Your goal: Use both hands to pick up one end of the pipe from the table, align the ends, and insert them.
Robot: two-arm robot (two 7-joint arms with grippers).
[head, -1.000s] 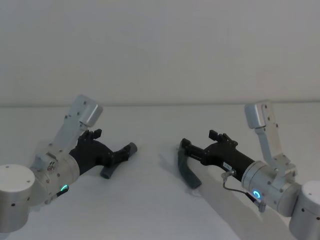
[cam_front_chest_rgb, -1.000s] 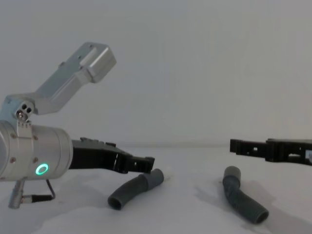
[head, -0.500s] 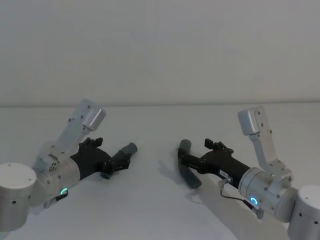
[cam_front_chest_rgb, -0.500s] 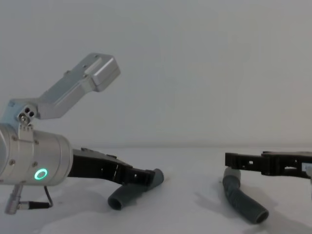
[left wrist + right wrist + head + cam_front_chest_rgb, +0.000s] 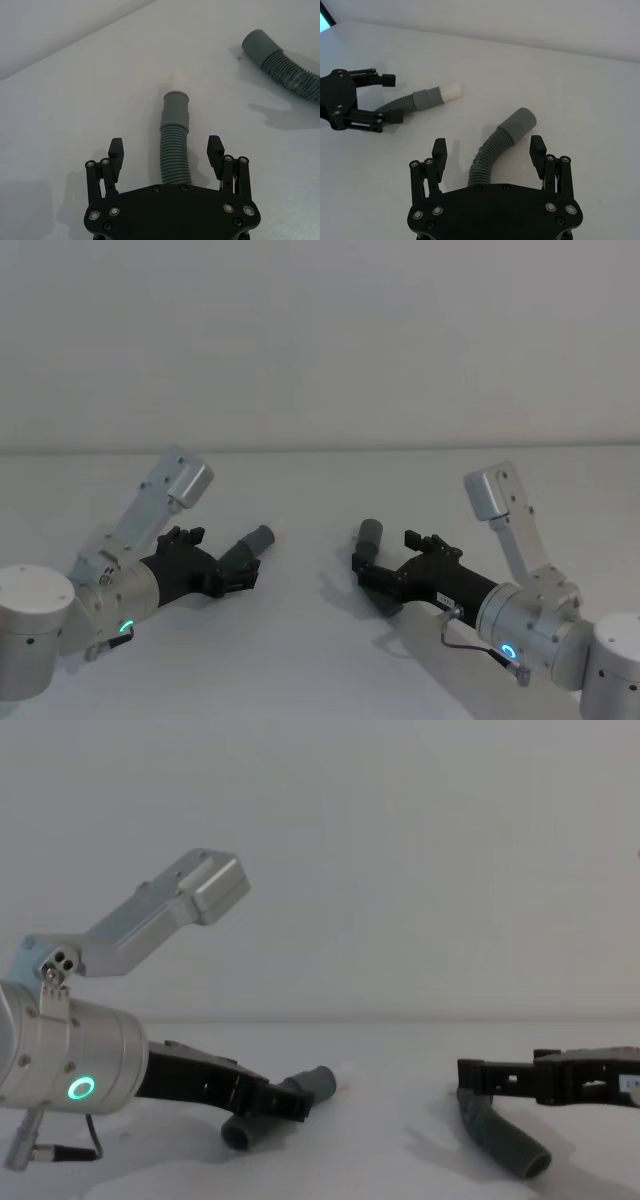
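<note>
Left gripper (image 5: 166,148): released, fingers spread wide, one on each side of the ribbed body of the left pipe piece (image 5: 175,137), not touching it.
Left pipe piece: flat on the table (image 5: 300,650), white tip (image 5: 176,83) pointing away from the gripper.
Right gripper (image 5: 488,146): released, straddling the right pipe piece (image 5: 487,155).
Right pipe piece: curved, lying on the table, hollow cuff (image 5: 520,122) beyond the fingertips.
Spacing: the pieces lie well apart.

White-tipped hose (image 5: 175,150) and hollow-cuffed hose (image 5: 490,152), well apart
</note>
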